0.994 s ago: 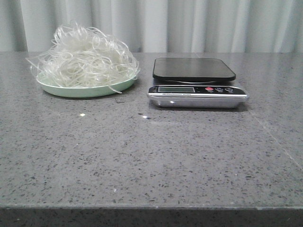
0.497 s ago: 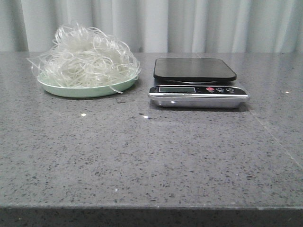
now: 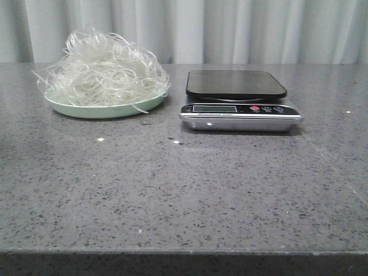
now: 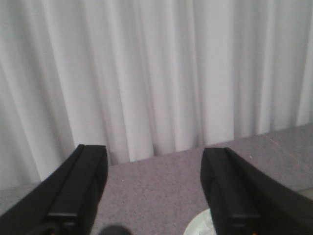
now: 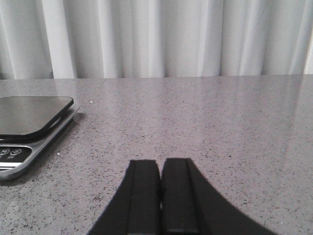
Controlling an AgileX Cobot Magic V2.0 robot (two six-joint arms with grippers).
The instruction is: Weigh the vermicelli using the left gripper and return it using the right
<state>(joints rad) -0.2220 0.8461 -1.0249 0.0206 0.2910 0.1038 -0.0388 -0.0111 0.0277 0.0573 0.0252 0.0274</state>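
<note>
Pale pleated curtains (image 3: 230,29) hang behind a grey speckled table (image 3: 184,195) that fills the front view. No arm shows in that view.

Toward the far left corner of the table sits a pale-green plate (image 3: 75,109), heaped with the vermicelli (image 3: 102,70), a loose mound of glassy loops about as wide as the plate. Just to its right, near the middle of the far edge, stands a kitchen scale (image 3: 238,100), its dark platform bare.

In its wrist view the left gripper (image 4: 154,196) has its fingers spread wide apart with nothing between them, and a sliver of the plate's rim (image 4: 198,226) peeks up beside one finger. So the noodles probably lie ahead of and below that claw, the nearer one. The right gripper (image 5: 160,196) has its fingers pressed together, empty, with the scale off to its left.
</note>
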